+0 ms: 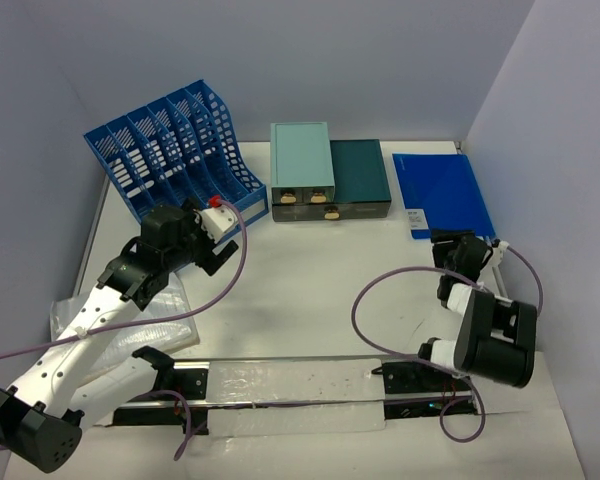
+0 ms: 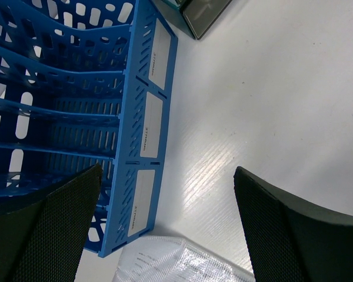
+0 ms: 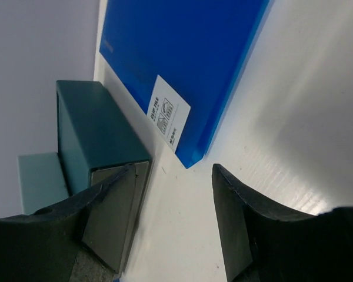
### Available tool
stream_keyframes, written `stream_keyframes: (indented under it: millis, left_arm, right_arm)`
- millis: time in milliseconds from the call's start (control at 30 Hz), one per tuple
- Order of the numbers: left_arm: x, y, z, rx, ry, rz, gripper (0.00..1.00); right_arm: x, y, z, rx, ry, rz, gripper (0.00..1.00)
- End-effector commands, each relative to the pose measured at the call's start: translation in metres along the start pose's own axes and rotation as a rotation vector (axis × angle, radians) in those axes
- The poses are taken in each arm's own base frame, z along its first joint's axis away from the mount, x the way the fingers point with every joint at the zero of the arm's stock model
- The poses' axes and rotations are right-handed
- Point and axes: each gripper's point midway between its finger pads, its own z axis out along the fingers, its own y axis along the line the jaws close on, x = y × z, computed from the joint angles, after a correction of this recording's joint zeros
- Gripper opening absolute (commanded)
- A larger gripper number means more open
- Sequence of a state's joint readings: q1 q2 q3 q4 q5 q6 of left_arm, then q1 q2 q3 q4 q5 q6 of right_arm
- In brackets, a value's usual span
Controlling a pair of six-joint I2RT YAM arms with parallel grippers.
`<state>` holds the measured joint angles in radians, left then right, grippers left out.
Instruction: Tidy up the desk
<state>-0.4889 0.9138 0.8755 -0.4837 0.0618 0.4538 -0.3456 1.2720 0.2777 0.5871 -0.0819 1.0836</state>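
The white desk (image 1: 310, 290) carries a blue slotted file rack (image 1: 175, 160) at the back left, two teal drawer boxes (image 1: 328, 172) at the back middle and a flat blue folder (image 1: 442, 192) at the back right. A clear plastic sleeve with papers (image 1: 115, 330) lies at the left under my left arm. My left gripper (image 1: 218, 232) is open and empty, just in front of the rack's near corner (image 2: 135, 194); the sleeve's corner (image 2: 176, 261) shows below it. My right gripper (image 1: 458, 252) is open and empty, just short of the folder's near corner (image 3: 194, 155).
The dark teal drawer box (image 3: 97, 132) stands left of the right gripper, the lighter one (image 3: 41, 179) on top of it. Grey walls close the desk at the back and both sides. A metal rail with the arm bases (image 1: 290, 385) runs along the near edge. Purple cables (image 1: 380, 300) loop over the desk.
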Motion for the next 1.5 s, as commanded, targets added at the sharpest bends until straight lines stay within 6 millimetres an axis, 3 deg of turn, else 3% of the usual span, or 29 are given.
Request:
stream_keyframes:
  millis: [0, 367, 600, 1100, 1400, 1467]
  left_arm:
    - [-0.010, 0.004, -0.002, -0.005, -0.039, 0.004, 0.99]
    - [-0.008, 0.004, 0.002, -0.005, -0.024, 0.008, 0.99]
    - [-0.006, 0.006, 0.004, -0.012, -0.014, 0.012, 0.99]
    - [-0.006, 0.007, 0.001, -0.024, -0.016, 0.018, 0.99]
    - [-0.005, 0.008, 0.002, -0.025, -0.007, 0.017, 0.99]
    - [-0.005, 0.008, 0.002, -0.025, -0.003, 0.018, 0.99]
  right_arm:
    - [-0.006, 0.023, 0.019, -0.086, 0.012, 0.061, 0.61]
    - [0.015, 0.008, 0.050, -0.076, 0.112, 0.096, 0.58]
    - [0.014, 0.020, 0.055, -0.121, 0.120, 0.102, 0.55]
    - [0.018, 0.023, 0.083, -0.092, 0.160, 0.206, 0.54]
    - [0.003, 0.070, 0.075, -0.296, 0.055, 0.197, 0.52]
    - [-0.002, 0.092, 0.073, -0.374, 0.024, 0.147, 0.53]
